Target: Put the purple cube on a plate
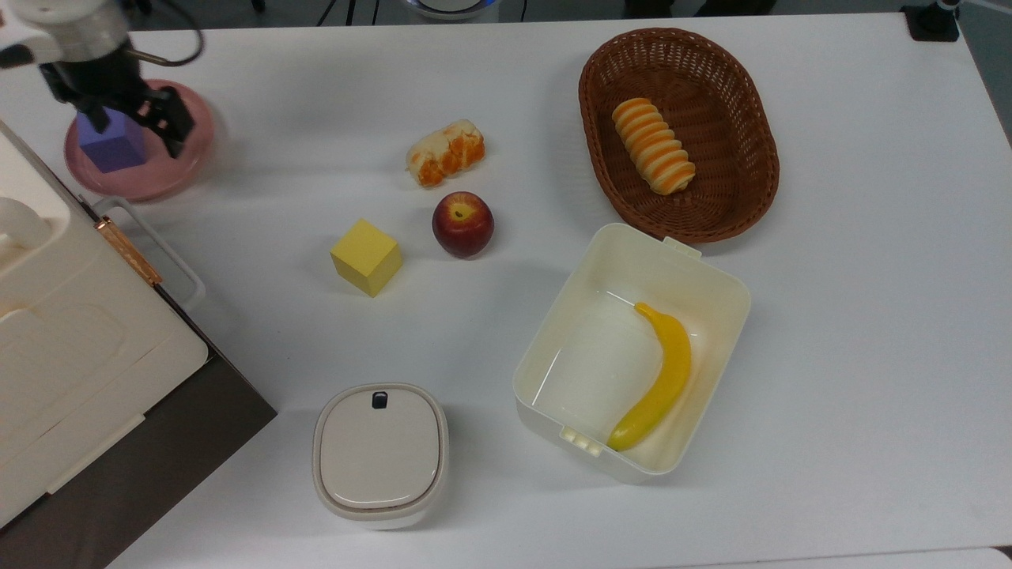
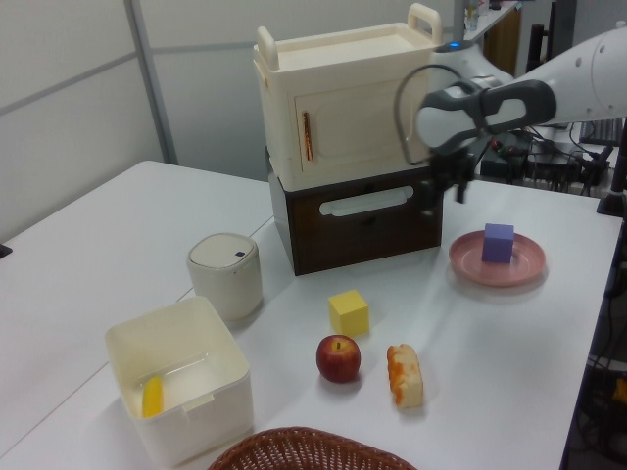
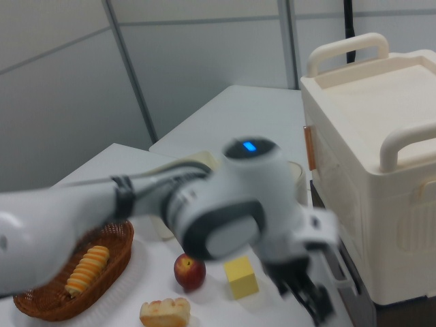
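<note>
While the purple cube (image 1: pixel 113 145) sits flat on the pink plate (image 1: pixel 170 175) at the upper left of the top view, the gripper (image 1: pixel 134 120) hangs above it with its two dark fingers (image 1: pixel 172 125) spread wide and nothing between them. One finger shows over the cube's upper corner and the other over the plate's right side. In the left view the cube (image 2: pixel 498 242) stands upright on the plate (image 2: pixel 470 263) at the right of the frame, well clear of the gripper (image 2: pixel 445 190), which is up and to the left of it, in front of the dark brown drawer unit (image 2: pixel 358 217) with the cream cabinet (image 2: pixel 353 106) stacked on top.

At the middle of the top view a yellow cube (image 1: pixel 366 257) lies just beside a red apple (image 1: pixel 462 224), with a piece of bread (image 1: pixel 446 152) above them. A brown wicker basket (image 1: pixel 749 197) at the upper right holds a striped roll (image 1: pixel 653 145). Below it an open cream box (image 1: pixel 712 275) holds a banana (image 1: pixel 658 379), and a lidded round container (image 1: pixel 380 454) stands at the lower middle. All rest on a white table (image 1: pixel 870 316).

In the right view the arm (image 3: pixel 218 211) blurs across the frame, with the apple (image 3: pixel 190 271) and yellow cube (image 3: pixel 241 276) behind it.
</note>
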You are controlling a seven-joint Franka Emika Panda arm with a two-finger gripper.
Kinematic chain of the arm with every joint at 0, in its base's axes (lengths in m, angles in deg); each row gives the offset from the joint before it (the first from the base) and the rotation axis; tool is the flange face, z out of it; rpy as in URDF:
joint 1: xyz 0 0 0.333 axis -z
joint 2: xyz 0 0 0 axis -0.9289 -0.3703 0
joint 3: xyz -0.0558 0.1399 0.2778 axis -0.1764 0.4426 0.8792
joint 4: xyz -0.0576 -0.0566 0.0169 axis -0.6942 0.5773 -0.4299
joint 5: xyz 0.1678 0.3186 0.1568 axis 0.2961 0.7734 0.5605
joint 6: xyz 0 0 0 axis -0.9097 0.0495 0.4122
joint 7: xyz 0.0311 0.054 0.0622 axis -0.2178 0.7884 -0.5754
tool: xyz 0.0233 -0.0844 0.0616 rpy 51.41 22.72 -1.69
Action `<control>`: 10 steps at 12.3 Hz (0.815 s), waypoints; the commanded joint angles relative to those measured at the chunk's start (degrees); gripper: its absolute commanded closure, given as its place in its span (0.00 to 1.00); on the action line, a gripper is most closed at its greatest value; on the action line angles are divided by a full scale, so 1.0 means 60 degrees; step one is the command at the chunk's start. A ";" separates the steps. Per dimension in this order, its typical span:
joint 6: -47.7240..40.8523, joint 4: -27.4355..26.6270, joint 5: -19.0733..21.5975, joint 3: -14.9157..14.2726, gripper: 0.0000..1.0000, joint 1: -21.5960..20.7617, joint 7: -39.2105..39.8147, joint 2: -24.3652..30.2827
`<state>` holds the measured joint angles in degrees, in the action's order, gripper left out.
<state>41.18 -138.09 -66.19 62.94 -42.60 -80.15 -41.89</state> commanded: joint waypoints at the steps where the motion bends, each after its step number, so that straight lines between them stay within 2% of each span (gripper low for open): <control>1: -0.1080 -0.0273 -0.0167 0.0326 0.00 -0.1738 -0.1585 0.1035; 3: -0.1988 -0.0259 -0.0211 0.0327 0.00 -0.2867 -0.1706 0.1562; 6: -0.3219 0.0573 -0.0153 0.0226 0.00 -0.4128 -0.1749 0.1842; 8: -0.3399 0.0650 -0.0138 0.0210 0.00 -0.4672 -0.2026 0.1988; 10: -0.3413 0.0694 -0.0080 0.0224 0.00 -0.4776 -0.2086 0.2134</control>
<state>22.11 -134.11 -66.30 65.53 -69.38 -91.53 -30.54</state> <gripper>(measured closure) 0.000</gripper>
